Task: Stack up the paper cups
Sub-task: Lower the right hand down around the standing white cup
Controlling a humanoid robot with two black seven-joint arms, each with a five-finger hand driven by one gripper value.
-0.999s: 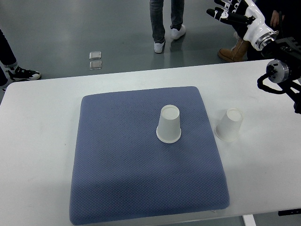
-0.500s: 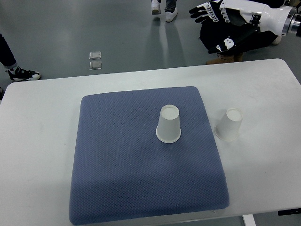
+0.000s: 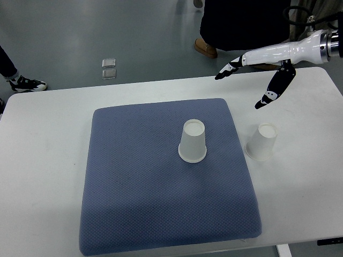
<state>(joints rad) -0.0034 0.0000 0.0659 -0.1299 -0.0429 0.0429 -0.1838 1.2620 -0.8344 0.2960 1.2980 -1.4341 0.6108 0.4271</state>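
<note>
One inverted cup [image 3: 193, 141] stands on the blue mat [image 3: 139, 182] left of and nearer than the right robot hand [image 3: 252, 75], a second cup [image 3: 261, 142] stands on the white bench [image 3: 305, 176] directly below that hand, whose fingers are spread and empty.

No readable text for you anywhere: cups [image 3: 193, 141] blank white, mat [image 3: 161, 176] plain blue, table [image 3: 48, 160] unmarked, right hand [image 3: 257, 69] carries no label.
</note>
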